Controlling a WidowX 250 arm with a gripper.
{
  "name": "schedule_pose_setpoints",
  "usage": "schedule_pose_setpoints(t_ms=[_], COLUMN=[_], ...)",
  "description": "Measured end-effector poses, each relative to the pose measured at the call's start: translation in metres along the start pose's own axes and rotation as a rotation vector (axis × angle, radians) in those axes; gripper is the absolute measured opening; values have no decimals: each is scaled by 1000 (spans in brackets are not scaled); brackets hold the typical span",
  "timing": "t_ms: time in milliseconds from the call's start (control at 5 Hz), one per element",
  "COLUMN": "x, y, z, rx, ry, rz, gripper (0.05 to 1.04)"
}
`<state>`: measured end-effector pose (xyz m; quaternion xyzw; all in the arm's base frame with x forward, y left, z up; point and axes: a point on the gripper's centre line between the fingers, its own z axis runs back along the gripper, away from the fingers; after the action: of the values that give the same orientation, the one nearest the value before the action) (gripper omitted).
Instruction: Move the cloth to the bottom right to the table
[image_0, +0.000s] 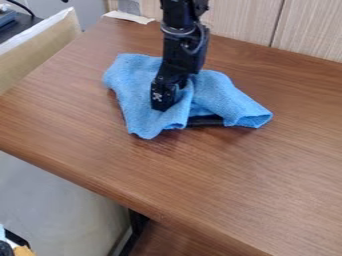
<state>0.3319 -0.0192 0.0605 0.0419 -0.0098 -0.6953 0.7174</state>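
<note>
My gripper (167, 99) comes down from the top edge and is low over the middle of the blue cloth (137, 102), its lower end touching the fabric. The cloth lies crumpled on the upper middle of the brown wooden table (220, 175), with folds rising around the gripper's right side. One corner of it stretches out to the right. How the cloth sits behind and under the gripper is hidden.
A black object (205, 121) shows from under the cloth's front edge. Light wood panelling (307, 30) stands behind the table. The table's front edge slants down from the left toward the bottom right. Dark equipment (17, 20) is at the upper left.
</note>
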Motion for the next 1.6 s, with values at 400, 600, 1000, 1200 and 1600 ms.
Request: schedule_pose_setpoints(t_ms=[400, 600, 1000, 1200, 1600], x=[57, 83, 120, 122, 114], y=[-12, -29, -65, -67, -67], z=[5, 7, 11, 13, 16], rx=[11, 17, -18, -18, -43], ry=[-14, -26, -27, -27, -7], rz=[-186, -273, -380, -383, -362], gripper=[1001, 1001, 1001, 1001, 999])
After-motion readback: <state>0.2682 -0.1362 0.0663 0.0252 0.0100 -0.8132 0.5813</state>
